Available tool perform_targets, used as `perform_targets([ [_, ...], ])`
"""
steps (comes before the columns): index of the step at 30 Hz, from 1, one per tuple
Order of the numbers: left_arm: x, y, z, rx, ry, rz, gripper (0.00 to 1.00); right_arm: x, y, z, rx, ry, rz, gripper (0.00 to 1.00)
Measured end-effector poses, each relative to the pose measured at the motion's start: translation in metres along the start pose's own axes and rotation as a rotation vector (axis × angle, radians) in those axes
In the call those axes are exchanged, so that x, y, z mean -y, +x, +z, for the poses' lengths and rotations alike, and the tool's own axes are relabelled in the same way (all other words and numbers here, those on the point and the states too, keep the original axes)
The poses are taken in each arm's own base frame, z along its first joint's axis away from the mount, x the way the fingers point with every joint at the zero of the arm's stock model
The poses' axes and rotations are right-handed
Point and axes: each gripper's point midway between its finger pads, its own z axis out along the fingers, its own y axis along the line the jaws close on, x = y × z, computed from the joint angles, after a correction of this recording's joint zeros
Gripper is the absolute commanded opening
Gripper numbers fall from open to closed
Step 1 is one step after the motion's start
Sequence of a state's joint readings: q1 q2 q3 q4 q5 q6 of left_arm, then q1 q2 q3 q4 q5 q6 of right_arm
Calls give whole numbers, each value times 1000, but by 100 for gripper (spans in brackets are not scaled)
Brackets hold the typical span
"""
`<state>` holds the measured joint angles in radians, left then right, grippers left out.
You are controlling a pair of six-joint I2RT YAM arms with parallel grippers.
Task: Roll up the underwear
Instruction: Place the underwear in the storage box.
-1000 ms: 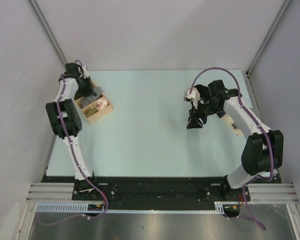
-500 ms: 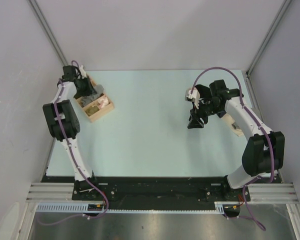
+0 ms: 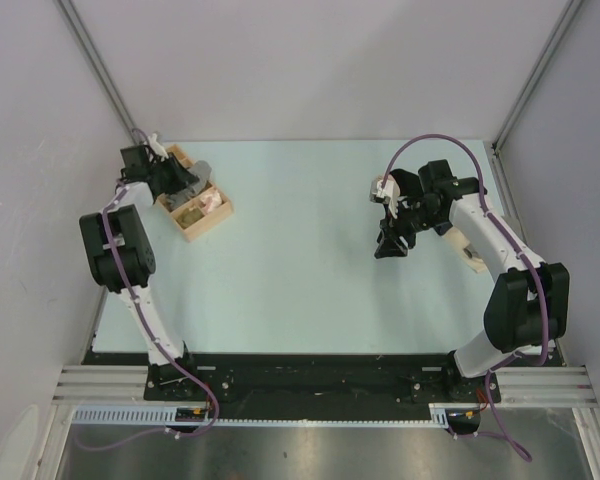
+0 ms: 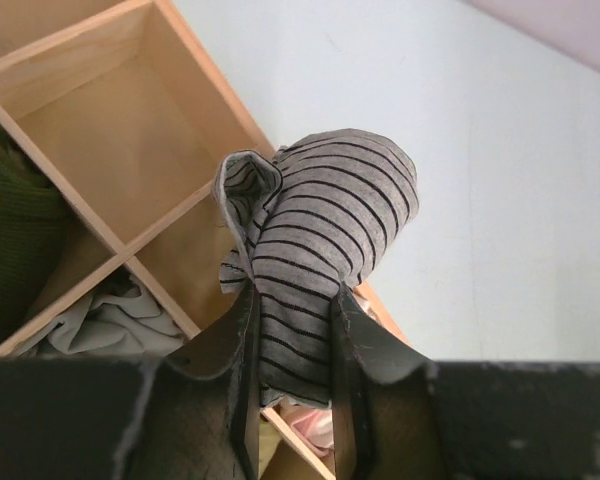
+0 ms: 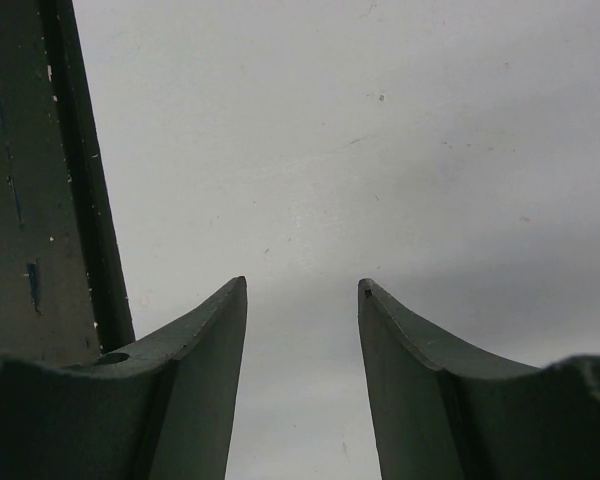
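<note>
The underwear (image 4: 320,225) is grey knit cloth with fine dark stripes. My left gripper (image 4: 292,300) is shut on it and holds it bunched above the wooden box (image 4: 130,130). In the top view the left gripper (image 3: 180,178) is over the box (image 3: 212,221) at the far left, with the grey cloth (image 3: 196,173) at its tip. My right gripper (image 5: 302,288) is open and empty, well above bare table; in the top view it (image 3: 388,246) hangs right of centre.
The box has several compartments: one holds dark green cloth (image 4: 15,230), one pale grey cloth (image 4: 110,320), one something pink (image 4: 315,430), and one is bare. The table's dark front edge shows at the left of the right wrist view. Walls close the table's left, back and right.
My left gripper has moved up and slightly to the back right with the striped cloth, and the box has shifted slightly. The right arm has barely moved.
</note>
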<state>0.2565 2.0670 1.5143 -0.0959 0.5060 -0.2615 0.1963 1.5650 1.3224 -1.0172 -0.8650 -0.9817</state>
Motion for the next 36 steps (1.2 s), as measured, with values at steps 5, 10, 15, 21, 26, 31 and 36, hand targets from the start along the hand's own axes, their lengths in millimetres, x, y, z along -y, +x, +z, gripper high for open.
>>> perform_targets([
  [5, 10, -19, -5, 86, 66, -16, 10, 0, 0, 0, -1, -1, 2, 52],
  [10, 15, -31, -5, 131, 87, -25, 9, 0, 0, 0, -1, -2, 1, 52],
  [15, 10, -23, -3, 113, 68, -39, 9, 0, 0, 0, -1, -2, -2, 52],
  [21, -10, 4, 4, 32, -6, -77, 10, 0, 0, 0, -1, -2, -5, 52],
  [26, -18, 9, 8, -19, -44, -81, 11, 0, 0, 0, -1, -2, -4, 52],
  [31, -20, 9, 14, -84, -86, -44, 12, 0, 0, 0, -1, -2, -5, 52],
  [36, -21, 9, 21, -137, -128, 0, 13, 0, 1, 0, -1, -1, -3, 52],
])
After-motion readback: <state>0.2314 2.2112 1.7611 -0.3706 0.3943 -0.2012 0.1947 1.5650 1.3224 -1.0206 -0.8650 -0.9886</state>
